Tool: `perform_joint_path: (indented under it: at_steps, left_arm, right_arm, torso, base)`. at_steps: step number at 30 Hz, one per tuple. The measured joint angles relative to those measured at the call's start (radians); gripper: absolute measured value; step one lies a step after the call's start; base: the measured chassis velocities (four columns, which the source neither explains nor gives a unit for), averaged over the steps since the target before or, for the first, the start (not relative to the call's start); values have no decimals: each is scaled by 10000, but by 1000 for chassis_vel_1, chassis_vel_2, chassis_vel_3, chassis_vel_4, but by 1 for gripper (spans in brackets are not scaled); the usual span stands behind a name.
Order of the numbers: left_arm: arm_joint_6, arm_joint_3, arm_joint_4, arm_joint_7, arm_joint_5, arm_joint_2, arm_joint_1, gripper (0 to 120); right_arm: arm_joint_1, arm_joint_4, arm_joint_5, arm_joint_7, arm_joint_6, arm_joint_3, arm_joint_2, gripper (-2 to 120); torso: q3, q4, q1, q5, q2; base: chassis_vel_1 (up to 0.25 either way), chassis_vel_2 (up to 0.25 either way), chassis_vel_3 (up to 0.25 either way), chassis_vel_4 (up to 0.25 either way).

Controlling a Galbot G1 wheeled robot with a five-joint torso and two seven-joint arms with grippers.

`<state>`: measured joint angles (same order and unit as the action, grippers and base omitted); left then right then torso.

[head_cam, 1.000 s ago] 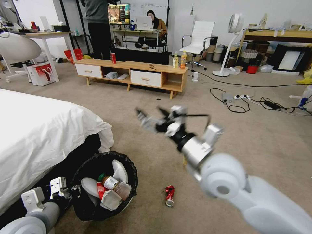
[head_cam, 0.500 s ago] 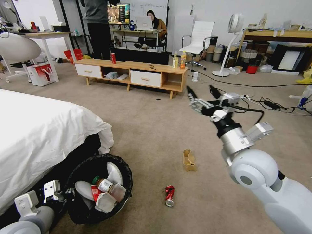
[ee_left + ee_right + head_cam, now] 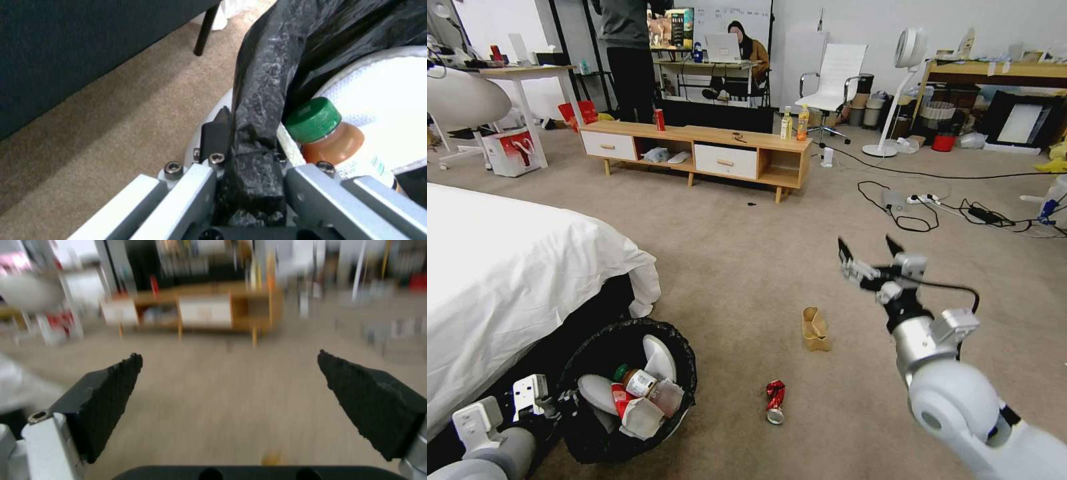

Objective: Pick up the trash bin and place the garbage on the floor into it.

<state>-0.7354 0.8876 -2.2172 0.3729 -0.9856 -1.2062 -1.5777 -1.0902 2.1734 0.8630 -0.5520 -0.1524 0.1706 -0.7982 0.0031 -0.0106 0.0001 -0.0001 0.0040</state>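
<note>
So the right arm has swung back down and to the right since a second ago; it was stretched out over the middle of the carpet, and now the right gripper point(image 3: 868, 251) is held well above the floor at about 4 o'clock from centre, fingers spread wide with nothing in them.

Going big to small: the floor point(image 3: 727, 253) is mostly bare carpet. The trash bin point(image 3: 627, 390) sits at 7 o'clock, right by the bed point(image 3: 500, 280), and the left gripper point(image 3: 242, 160) is clenched on its black-bagged rim. A green-capped bottle point(image 3: 327, 133) and wrappers are already inside. Still out on the carpet are the tan paper bag point(image 3: 815, 329), near the middle, and the crushed red can point(image 3: 774, 402) at 6 o'clock.

Looks like mid-collection to me. Next it needs the open gripper lowered over the bag or the can.
</note>
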Motion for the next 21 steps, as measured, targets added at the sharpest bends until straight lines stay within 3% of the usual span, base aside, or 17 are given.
perform_joint_path:
  at_steps: [2,8,9,21]
  left_arm:
    - [0,-10,0,-16,17,-18,5,1]
    - [0,-24,-7,-22,18,7,25,1]
    - [0,-57,-8,-24,18,12,44,1]
    - [0,-148,-8,-68,122,-53,36,1]
  right_arm:
    - [-48,26,1079,-630,-834,-322,-59,100]
    - [-73,-29,2340,-1303,-1809,-712,-138,100]
    - [-84,-64,3073,-1693,-2301,-911,-195,100]
    - [144,-884,4518,-2585,-3068,-2076,-517,100]
  torso:
    - [0,-1,0,0,0]
    - [0,0,0,-1,0]
    - [0,-2,0,2,0]
    - [0,-2,0,0,0]
  base:
    - [0,0,0,0]
    - [0,0,0,0]
    - [0,0,0,0]
    - [0,0,0,0]
